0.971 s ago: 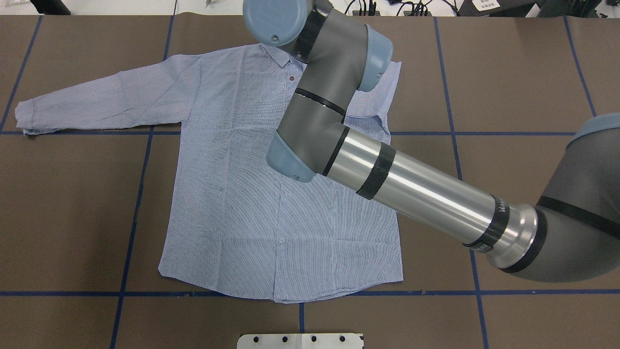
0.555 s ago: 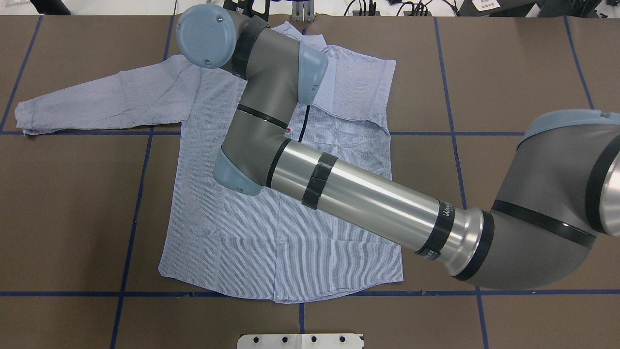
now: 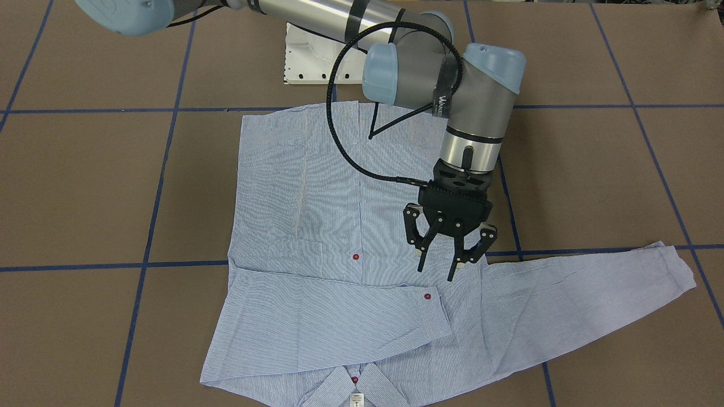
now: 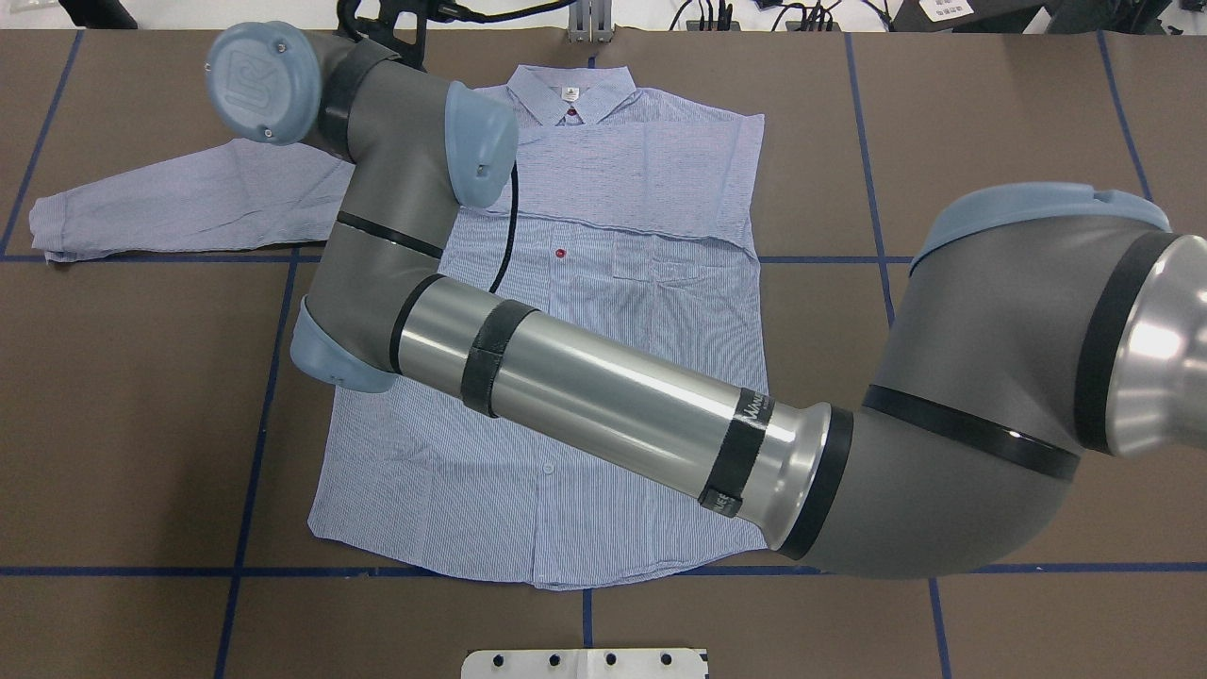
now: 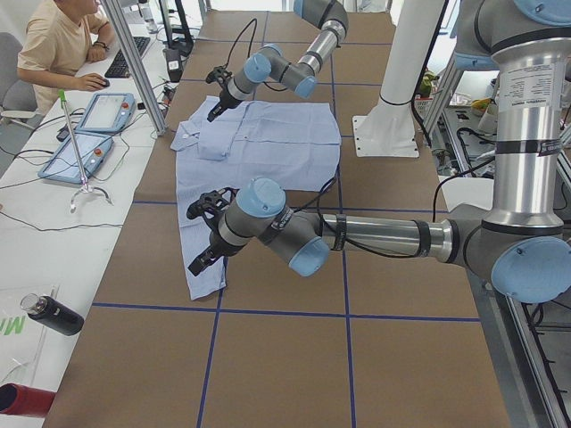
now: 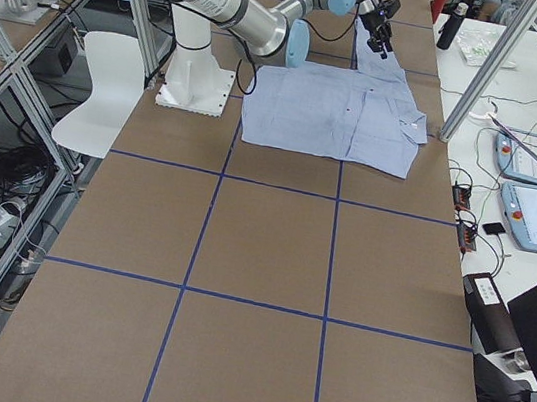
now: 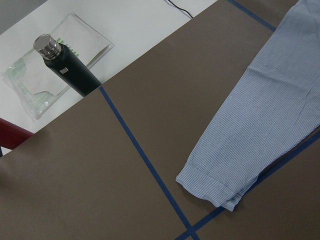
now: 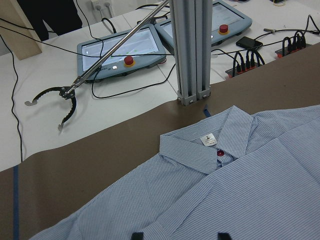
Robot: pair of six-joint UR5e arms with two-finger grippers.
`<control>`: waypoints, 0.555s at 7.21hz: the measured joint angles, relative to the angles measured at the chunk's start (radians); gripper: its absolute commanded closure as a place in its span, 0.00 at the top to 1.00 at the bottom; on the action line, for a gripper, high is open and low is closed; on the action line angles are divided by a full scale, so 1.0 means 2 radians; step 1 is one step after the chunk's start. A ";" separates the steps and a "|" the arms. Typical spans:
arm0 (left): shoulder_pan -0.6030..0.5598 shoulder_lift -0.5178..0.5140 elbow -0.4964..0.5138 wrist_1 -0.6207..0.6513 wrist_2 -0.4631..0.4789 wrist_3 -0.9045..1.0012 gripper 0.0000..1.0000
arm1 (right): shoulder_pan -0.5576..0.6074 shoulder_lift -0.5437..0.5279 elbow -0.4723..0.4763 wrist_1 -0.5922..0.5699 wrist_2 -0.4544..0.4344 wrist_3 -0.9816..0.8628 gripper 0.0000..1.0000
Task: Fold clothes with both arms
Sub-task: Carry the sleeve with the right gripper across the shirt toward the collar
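Note:
The striped shirt lies flat, front up, collar at the far edge. One sleeve is folded across the chest, its cuff near the button line. The other sleeve stretches out to my left, ending in a cuff. My right arm reaches across the shirt. Its gripper hangs open and holds nothing, well above the shoulder of the stretched sleeve. My left gripper shows only in the exterior left view, out towards that sleeve. It is open.
Blue tape lines cross the brown table. The white base plate sits at the near edge. Beyond the far edge stand an aluminium post and control tablets. A black bottle stands beyond the far edge, towards the left. A person sits there.
My right arm has swung left across the shirt, from over the collar area to the stretched sleeve's shoulder, uncovering the collar and folded sleeve. The shirt has stayed put.

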 measured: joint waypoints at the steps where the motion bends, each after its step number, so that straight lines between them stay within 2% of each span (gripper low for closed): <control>1: 0.000 0.000 0.000 0.000 0.000 0.000 1.00 | 0.000 0.014 -0.012 0.000 0.004 0.001 0.98; 3: 0.000 -0.002 -0.002 0.000 0.000 0.000 1.00 | 0.013 0.031 -0.005 -0.013 0.049 -0.013 0.99; 4: 0.000 -0.007 -0.002 -0.005 0.001 -0.008 1.00 | 0.034 0.023 0.037 -0.054 0.095 -0.038 0.99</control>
